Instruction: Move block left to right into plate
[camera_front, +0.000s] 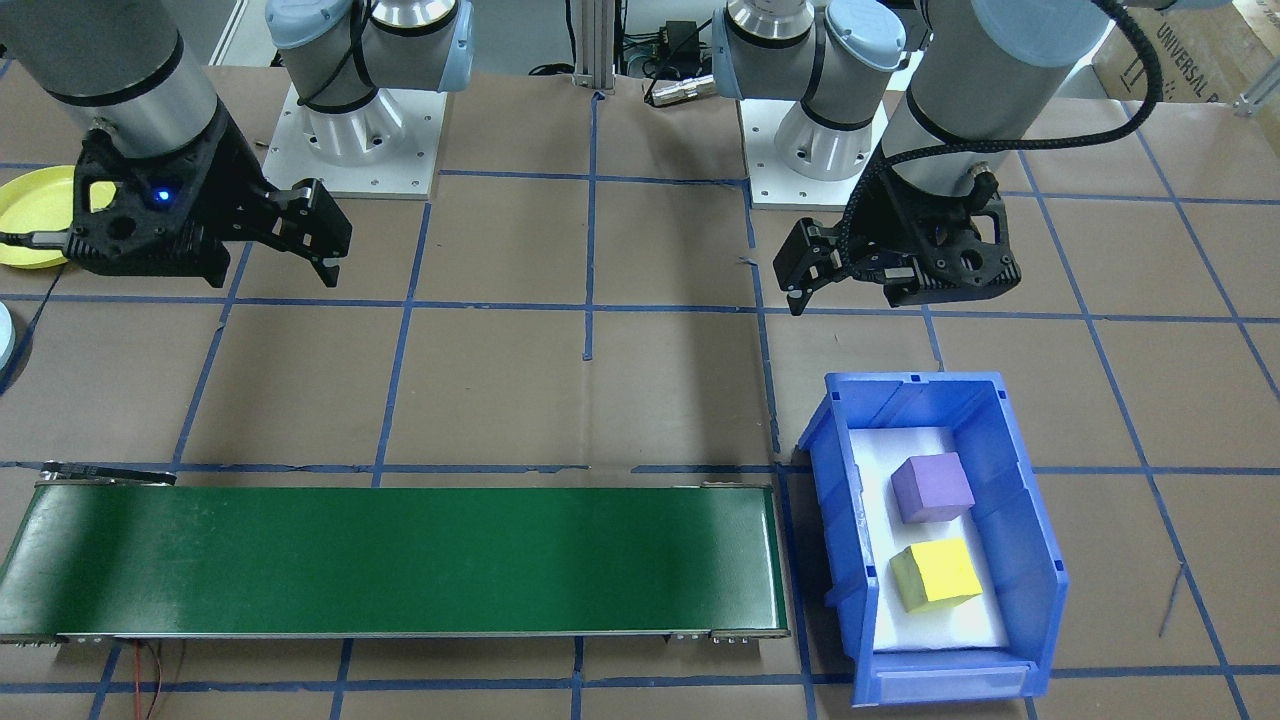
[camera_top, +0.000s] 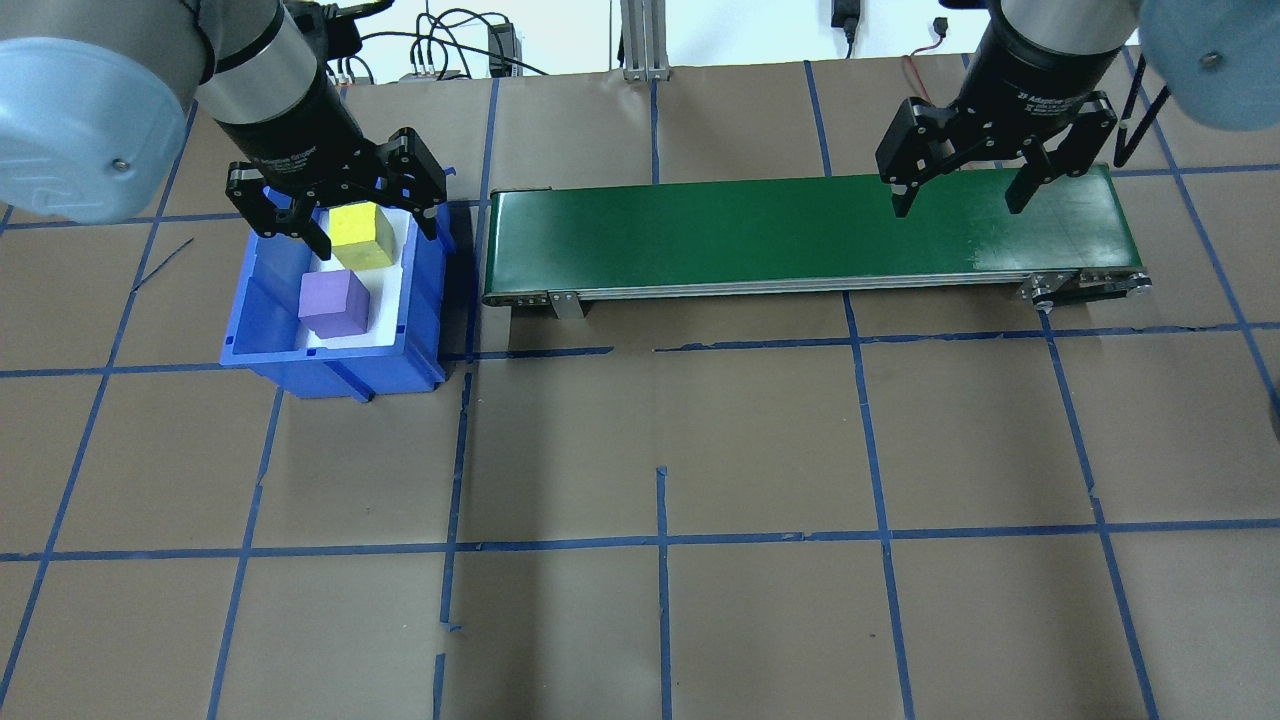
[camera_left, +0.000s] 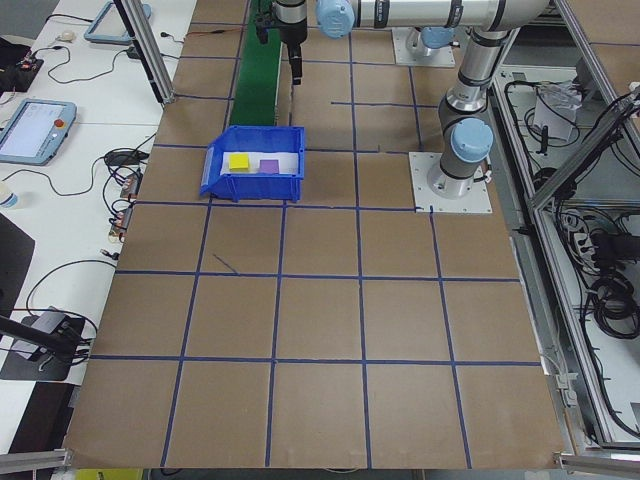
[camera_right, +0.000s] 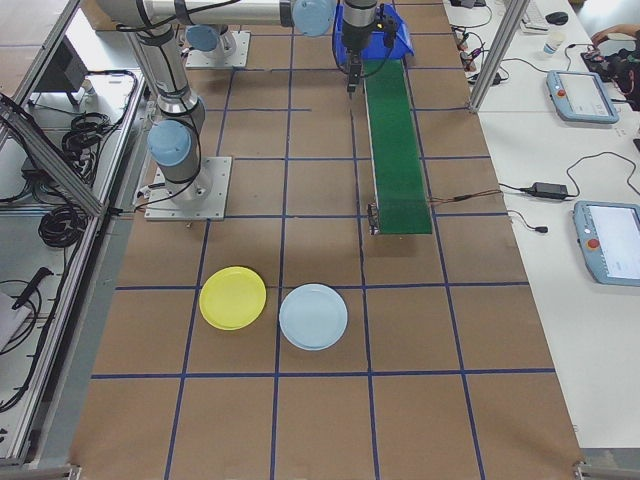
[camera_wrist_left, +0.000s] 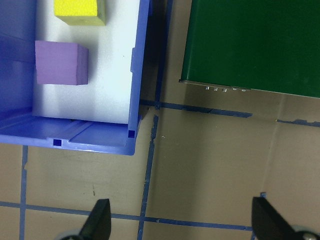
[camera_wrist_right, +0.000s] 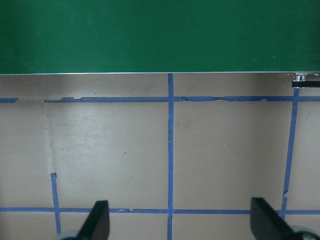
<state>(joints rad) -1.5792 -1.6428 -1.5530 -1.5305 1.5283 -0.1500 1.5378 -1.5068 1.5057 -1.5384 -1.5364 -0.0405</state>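
Both claws, left (camera_top: 336, 212) and right (camera_top: 962, 183), hang open and empty; I see two blocks (camera_top: 336, 304) waiting in the bin (camera_top: 262, 330), plate (camera_right: 233, 298) far right.

**Colours across the table**

The table (camera_top: 760, 440) is brown, crossed by a grid of blue tape lines. A dark green conveyor belt (camera_top: 800, 232) runs along it. The bin (camera_front: 1010, 580) is bright blue with a white floor, holding a purple cube (camera_front: 932, 488) and a yellow cube (camera_front: 936, 575). The plate (camera_right: 233, 298) is bright yellow; beside it lies a pale blue plate (camera_right: 313, 316). Both grippers are black.
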